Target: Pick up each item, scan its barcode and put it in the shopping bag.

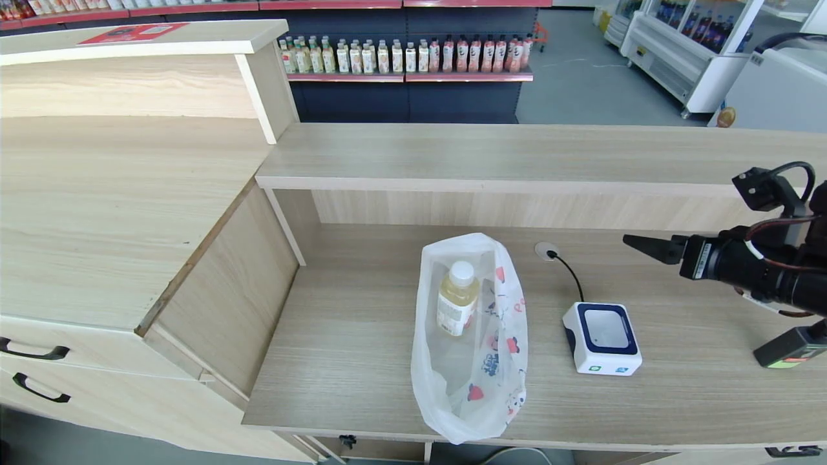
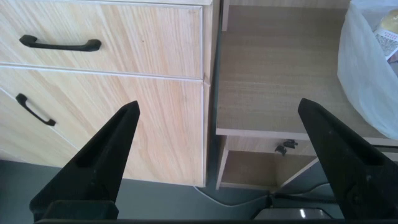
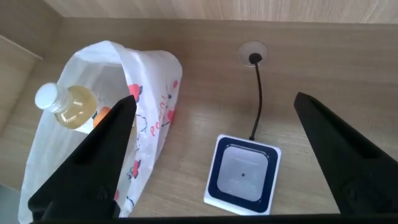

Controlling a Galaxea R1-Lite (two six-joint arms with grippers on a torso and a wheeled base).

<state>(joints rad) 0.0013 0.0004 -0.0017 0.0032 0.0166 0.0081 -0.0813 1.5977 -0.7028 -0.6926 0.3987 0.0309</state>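
A white printed shopping bag (image 1: pixel 478 361) lies open on the lower counter (image 1: pixel 362 349), with a yellow-drink bottle (image 1: pixel 457 300) with a white cap inside it. To its right sits the white and blue barcode scanner (image 1: pixel 602 337). My right gripper (image 1: pixel 649 248) hovers above the counter to the right of the scanner, open and holding nothing. The right wrist view looks past this gripper (image 3: pixel 214 102) onto the bag (image 3: pixel 149 93), the bottle (image 3: pixel 68 106) and the scanner (image 3: pixel 242 171). My left gripper (image 2: pixel 219 106) is open and empty, raised near the counter's front edge, with the bag (image 2: pixel 367 74) off to one side.
The scanner's black cable runs to a grommet (image 1: pixel 547 250) at the back of the counter. A raised ledge (image 1: pixel 517 155) borders the back, and a taller cabinet (image 1: pixel 116 194) with drawers (image 2: pixel 93 74) stands on the left. Store shelves of bottles (image 1: pixel 407 57) lie beyond.
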